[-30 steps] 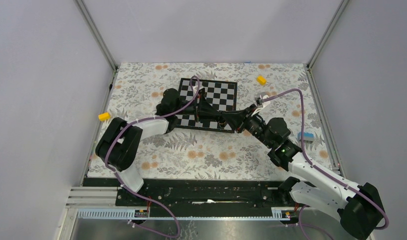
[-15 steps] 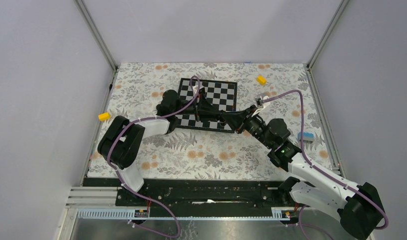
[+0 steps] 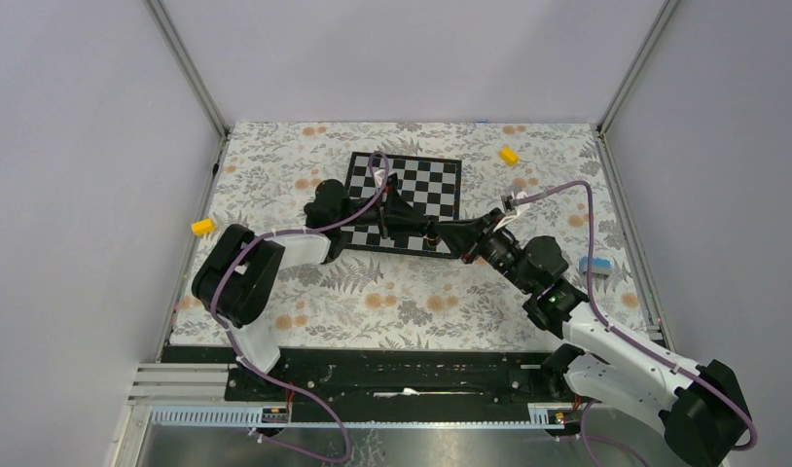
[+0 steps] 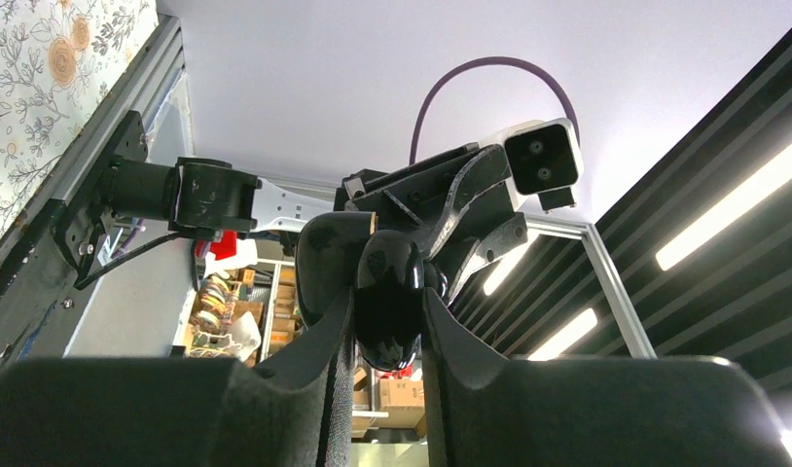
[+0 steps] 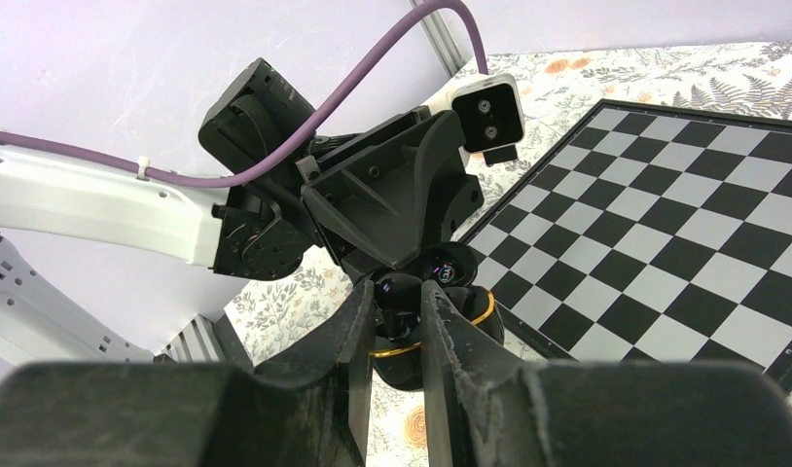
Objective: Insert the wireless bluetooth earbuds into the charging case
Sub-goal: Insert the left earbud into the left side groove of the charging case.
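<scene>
Claws are meeting over the near edge of the chessboard (image 3: 421, 185).
Left claw (image 4: 387, 284) is squeezing the charging case (image 4: 387, 321), right claw (image 5: 400, 304) is pinching an earbud (image 5: 400, 290) tight, holding it right against the case.

Charging case (image 4: 387, 311): smooth glossy black plastic. Earbud (image 5: 400, 290): glossy black. My fingers (image 4: 470, 379): matt black plastic. Chessboard (image 5: 703, 224): smooth, low sheen. Table cover (image 3: 402, 292): matt floral print.

Glossy black earbud (image 5: 400, 292) against gold-rimmed charging case (image 4: 387, 311) — both gripped.
</scene>
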Available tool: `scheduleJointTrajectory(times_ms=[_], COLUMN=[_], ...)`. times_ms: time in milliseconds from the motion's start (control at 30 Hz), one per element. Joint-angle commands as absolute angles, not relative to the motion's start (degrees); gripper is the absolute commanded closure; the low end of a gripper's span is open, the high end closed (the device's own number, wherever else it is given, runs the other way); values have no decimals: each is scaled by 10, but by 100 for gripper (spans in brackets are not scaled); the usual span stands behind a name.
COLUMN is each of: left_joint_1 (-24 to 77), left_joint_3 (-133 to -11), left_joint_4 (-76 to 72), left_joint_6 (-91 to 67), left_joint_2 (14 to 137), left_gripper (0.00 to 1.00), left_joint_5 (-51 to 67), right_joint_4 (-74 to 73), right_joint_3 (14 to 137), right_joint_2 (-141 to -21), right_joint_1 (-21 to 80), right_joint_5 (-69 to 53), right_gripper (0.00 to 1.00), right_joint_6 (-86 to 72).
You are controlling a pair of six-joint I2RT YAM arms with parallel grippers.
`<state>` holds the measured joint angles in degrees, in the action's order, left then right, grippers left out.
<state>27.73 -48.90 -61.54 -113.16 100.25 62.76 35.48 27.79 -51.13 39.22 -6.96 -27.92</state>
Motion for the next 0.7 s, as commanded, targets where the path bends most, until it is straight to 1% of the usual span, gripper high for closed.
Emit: scheduleJointTrajectory(times_ms=[0,333,667], left_joint_1=[269,268,268], left_joint_3=[-480,-469,-466], left_joint_4=[-669,-669,-702], left_joint_6=[-1149,-1172,-1192], left_joint_2=[1002,995,1001], left_gripper=[100,100,100], left_joint_5=[600,574,573], right_joint_4=[376,378,370], right_joint_3=[270,266,269], right_joint_2=[-496,-501,-509], right_joint_1=[396,396,396], right_joint_5=[-68,-69,-76], right_gripper=[83,83,83], right_joint_6=[-281,-281,-279])
